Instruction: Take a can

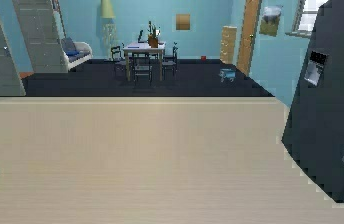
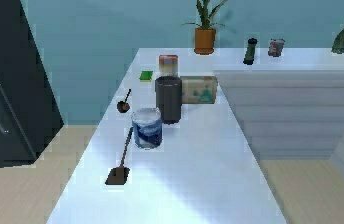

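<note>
A short blue-and-white cylinder shaped like a can [image 2: 147, 129] stands on the white counter [image 2: 180, 180], near its middle. Just behind it is a taller dark grey cylinder [image 2: 169, 98], with a small box [image 2: 200, 90] at its right. A red-and-white container [image 2: 168, 63] and a flat green thing [image 2: 145, 74] sit farther back. A small can-like jar [image 2: 276, 47] stands on the counter's far wing beside a dark bottle [image 2: 250, 50].
A long-handled dark utensil [image 2: 120, 165] lies left of the can, with a ladle [image 2: 126, 100] behind it. A potted plant [image 2: 205, 30] and a green bottle [image 2: 342, 38] stand at the back. A dark fridge [image 1: 330, 100] is at the forward view's right. Ahead lie open floor and a dining table [image 1: 143, 50].
</note>
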### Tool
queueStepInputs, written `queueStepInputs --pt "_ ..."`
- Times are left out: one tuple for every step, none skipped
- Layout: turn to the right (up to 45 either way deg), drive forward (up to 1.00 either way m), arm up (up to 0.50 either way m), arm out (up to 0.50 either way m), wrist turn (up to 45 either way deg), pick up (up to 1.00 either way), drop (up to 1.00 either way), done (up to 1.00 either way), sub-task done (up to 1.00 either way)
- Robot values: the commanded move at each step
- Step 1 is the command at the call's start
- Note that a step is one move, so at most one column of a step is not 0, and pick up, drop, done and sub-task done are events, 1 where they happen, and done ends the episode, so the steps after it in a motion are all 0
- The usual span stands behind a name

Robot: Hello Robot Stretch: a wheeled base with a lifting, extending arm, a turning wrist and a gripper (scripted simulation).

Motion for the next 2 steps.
queueStepInputs --pt "0.0 0.0 0.5 0.0 0.0 0.0 0.0 0.0 0.0" --pt "0.0 0.0 0.38 0.0 0.0 0.0 0.0 0.0 0.0"
